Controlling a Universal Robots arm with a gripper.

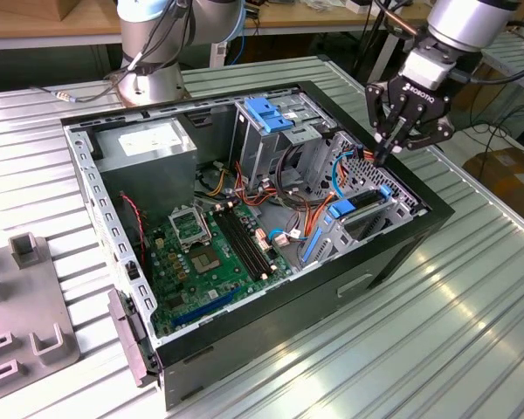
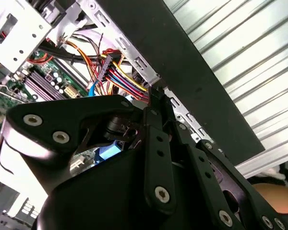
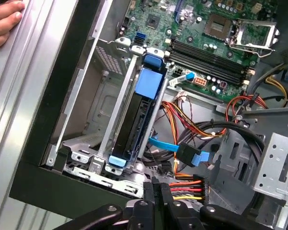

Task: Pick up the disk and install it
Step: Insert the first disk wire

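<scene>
1. Disk [image 3: 134, 124]: identification. In the first wrist view the disk is seen on edge as a narrow, dark slab. It runs between two silver-grey rails and has a bright blue plastic tab at each end (one tab broad, the other small).

2. Disk: location. The disk stands in the metal drive bay [image 3: 86, 120] inside the open computer case [image 1: 393, 253]. The bay is against the case wall on the exterior view's right, at the case's right-hand corner. The green motherboard [image 1: 210, 253] lies flat on the case floor beside the bay. Orange, red and blue cables [image 3: 192, 129] run past the end of the bay. The case rests on the ribbed metal tabletop [image 1: 437, 349].

3. Gripper [image 1: 384, 159]: state. The jaws are nearly closed, with coloured cables between them.

4. Disk relative to jaws. The disk is outside the jaws, not between them. The nearly closed tips point down at the top of the bay, near the disk's small-tab end and just to one side of it. Whether the tips touch the bay cannot be told.

5. A person's hand [image 3: 2, 21] rests on the tabletop outside the case wall.
</scene>
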